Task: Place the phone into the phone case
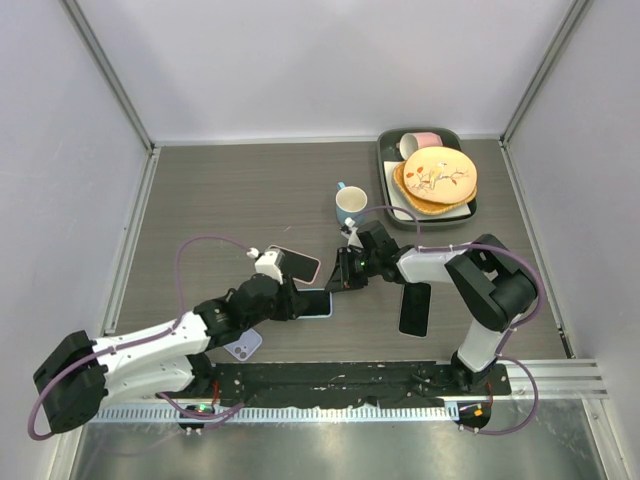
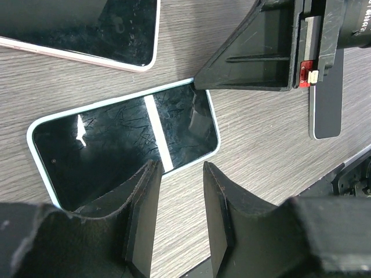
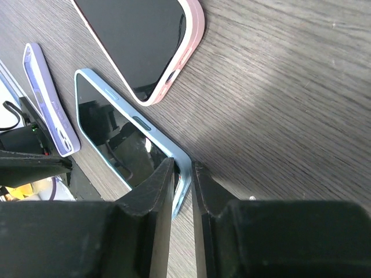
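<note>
Grey-green tray (image 1: 383, 170) holds stacked plates (image 1: 437, 178) and a pink cup (image 1: 422, 142); the mug (image 1: 350, 203) beside it looks empty. The blue-rimmed phone (image 1: 316, 303) lies flat mid-table between both arms, with the lavender case (image 1: 242, 346) near the left arm.

Left wrist cam: left gripper (image 2: 181, 168) hangs half open over the phone's long edge, gripping nothing. The lettering (image 2: 360, 26) top right is cut off.

Right wrist cam: right gripper (image 3: 184, 165) pinches the phone's corner rim.

Three phones (image 1: 415, 309); one lilac case (image 1: 243, 347); two mugs (image 1: 350, 204); one tray (image 1: 386, 180); at least two plates (image 1: 440, 172).
</note>
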{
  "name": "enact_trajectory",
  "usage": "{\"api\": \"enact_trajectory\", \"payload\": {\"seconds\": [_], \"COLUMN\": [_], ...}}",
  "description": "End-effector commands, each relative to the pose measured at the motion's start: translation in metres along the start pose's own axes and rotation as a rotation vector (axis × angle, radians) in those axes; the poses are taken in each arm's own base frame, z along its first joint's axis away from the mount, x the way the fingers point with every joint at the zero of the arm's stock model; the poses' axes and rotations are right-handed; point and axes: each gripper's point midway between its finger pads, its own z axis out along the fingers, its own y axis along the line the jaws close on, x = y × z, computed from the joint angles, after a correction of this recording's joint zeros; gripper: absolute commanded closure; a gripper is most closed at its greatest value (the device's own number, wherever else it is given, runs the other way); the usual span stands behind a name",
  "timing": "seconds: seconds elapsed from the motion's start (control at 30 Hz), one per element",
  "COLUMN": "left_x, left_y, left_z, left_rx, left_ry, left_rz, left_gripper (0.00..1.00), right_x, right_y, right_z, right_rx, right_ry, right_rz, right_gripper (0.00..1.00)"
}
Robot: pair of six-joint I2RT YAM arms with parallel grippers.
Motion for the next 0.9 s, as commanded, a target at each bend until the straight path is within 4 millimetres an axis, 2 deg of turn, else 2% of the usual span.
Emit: {"api": "enact_trajectory", "payload": {"seconds": [0.0,0.13,0.23,0.27,0.37,0.47,0.57,0.7,0.73,0.8,0.83,0.87], "left_x": [-0.015,-0.016,-0.017,-0.017,-0.021,-0.024,-0.028,-0.038,-0.039,-0.044,-0.046,-0.048], "left_y": [-0.011,-0.011,-0.012,-0.012,-0.014,-0.016,-0.018,-0.022,-0.023,-0.028,-0.03,-0.03], "left_z": [0.001,0.002,0.003,0.003,0.002,0.001,-0.001,-0.005,-0.006,-0.011,-0.014,-0.017], "left_rx": [0.019,0.012,0.011,0.009,0.011,0.012,0.007,0.01,0.01,0.028,0.038,0.044], "left_ry": [-0.041,-0.039,-0.038,-0.038,-0.045,-0.05,-0.057,-0.074,-0.075,-0.079,-0.087,-0.094], "left_rz": [-0.017,-0.011,-0.008,-0.006,-0.003,0.004,0.02,0.046,0.055,0.071,0.088,0.094], "left_gripper": [0.6,0.6,0.61,0.61,0.61,0.61,0.6,0.56,0.55,0.52,0.51,0.49], "right_x": [0.024,0.035,0.045,0.048,0.054,0.046,0.029,0.001,-0.009,-0.019,-0.029,-0.032], "right_y": [-0.034,-0.04,-0.048,-0.057,-0.059,-0.058,-0.041,0.003,0.019,0.037,0.053,0.058], "right_z": [0.006,0.008,0.008,0.005,0.004,0.001,-0.004,-0.017,-0.026,-0.036,-0.047,-0.053], "right_rx": [0.129,0.173,0.269,0.336,0.406,0.444,0.408,0.28,0.236,0.183,0.141,0.127], "right_ry": [0.064,0.089,0.111,0.113,0.129,0.098,0.037,-0.076,-0.124,-0.182,-0.236,-0.259], "right_rz": [0.004,-0.021,-0.078,-0.095,-0.163,-0.197,-0.217,-0.229,-0.24,-0.256,-0.276,-0.281], "right_gripper": [0.79,0.81,0.81,0.82,0.82,0.82,0.8,0.76,0.74,0.72,0.69,0.67]}}
